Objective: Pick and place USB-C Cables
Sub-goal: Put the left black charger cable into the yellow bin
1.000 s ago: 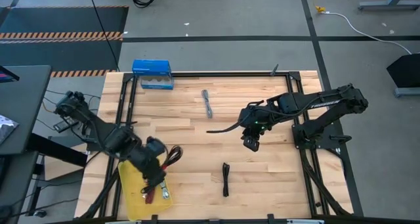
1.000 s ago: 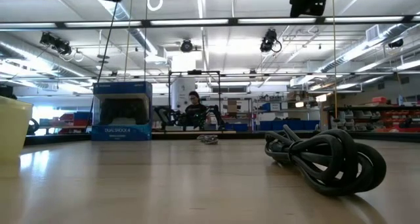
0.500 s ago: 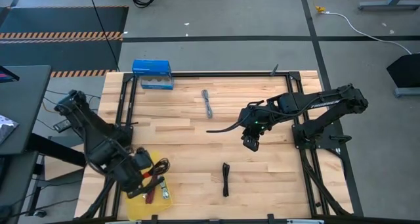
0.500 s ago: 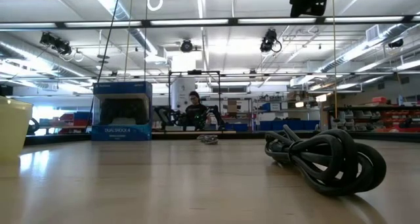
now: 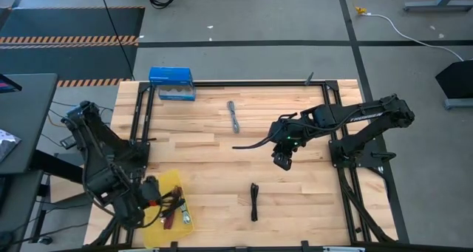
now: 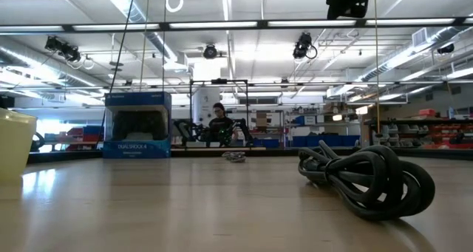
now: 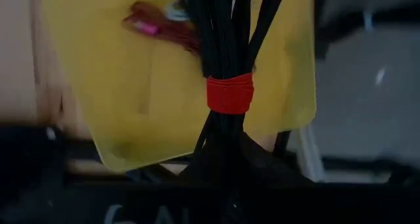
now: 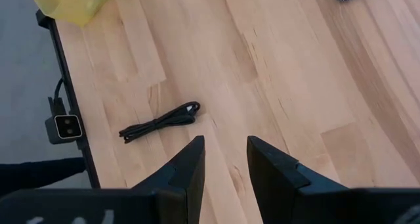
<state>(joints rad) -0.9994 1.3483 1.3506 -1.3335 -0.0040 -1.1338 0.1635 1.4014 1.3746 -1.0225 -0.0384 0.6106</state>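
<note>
My left gripper (image 5: 155, 201) is shut on a black USB-C cable bundle with a red tie (image 7: 230, 92) and holds it over the yellow bin (image 5: 177, 182) at the table's near left corner. A magenta cable (image 7: 154, 27) lies in the bin. Another black cable bundle (image 5: 253, 202) lies flat on the wood near the front edge, large in the low view (image 6: 366, 182). A grey cable (image 5: 233, 116) lies toward the far edge. My right gripper (image 5: 282, 162) hangs over the table's right half, open, with bare wood between its fingers (image 8: 226, 168). My left gripper pinches the black bundle between its two fingers just short of the red tie (image 7: 226, 135). The fingers come from above, pointing steeply down, and lie along the bundle. The bundle is clear of the table, and its loops (image 5: 176, 205) reach out over the bin.
A blue box (image 5: 171, 79) stands at the table's far left. A black frame (image 5: 244, 83) runs round the table's edges. The bin's wall (image 6: 15, 145) shows at the left of the low view. Open wood lies between the two arms.
My left gripper has carried the black bundle toward the table's left and near edges, from beside the bin to over it, rolling about its own axis as it went. The bundle has stayed clear of the table. The right arm has kept still.
</note>
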